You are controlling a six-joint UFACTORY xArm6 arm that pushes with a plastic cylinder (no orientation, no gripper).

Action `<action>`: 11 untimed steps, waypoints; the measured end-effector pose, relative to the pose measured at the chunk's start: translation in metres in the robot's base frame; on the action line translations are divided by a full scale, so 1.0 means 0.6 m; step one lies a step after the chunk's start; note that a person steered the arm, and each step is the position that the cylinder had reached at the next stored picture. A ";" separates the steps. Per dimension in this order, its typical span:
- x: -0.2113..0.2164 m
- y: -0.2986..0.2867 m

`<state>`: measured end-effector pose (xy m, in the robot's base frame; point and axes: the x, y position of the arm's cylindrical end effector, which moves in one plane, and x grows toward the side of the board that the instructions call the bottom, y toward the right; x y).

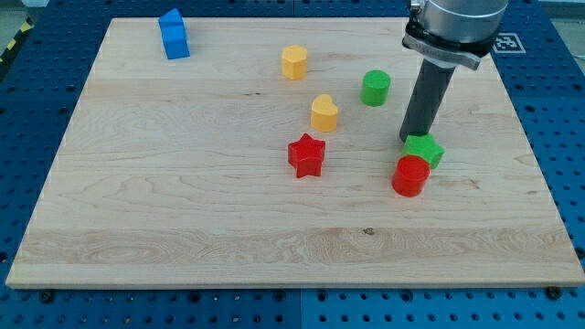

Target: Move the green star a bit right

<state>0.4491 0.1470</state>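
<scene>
Eight small blocks spread over the wooden counter point(183, 201). Toward the right edge: green star point(426, 149), touching a red cylinder point(410, 175) just below-left of it. My tip point(409, 139) down at the star's upper-left side, seemingly touching it. No end effector on this arm, only the dark rod, so nothing to open or close. Mid-counter: red star point(307, 155), yellow heart point(324, 112), yellow block point(293, 62), green cylinder point(376, 88). Near the top-left corner: two blue blocks point(174, 35).
</scene>
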 end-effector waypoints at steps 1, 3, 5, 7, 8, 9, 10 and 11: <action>0.023 0.000; 0.045 -0.050; 0.067 -0.071; 0.095 -0.014; 0.095 0.024; 0.098 0.029; 0.094 0.029; 0.068 0.029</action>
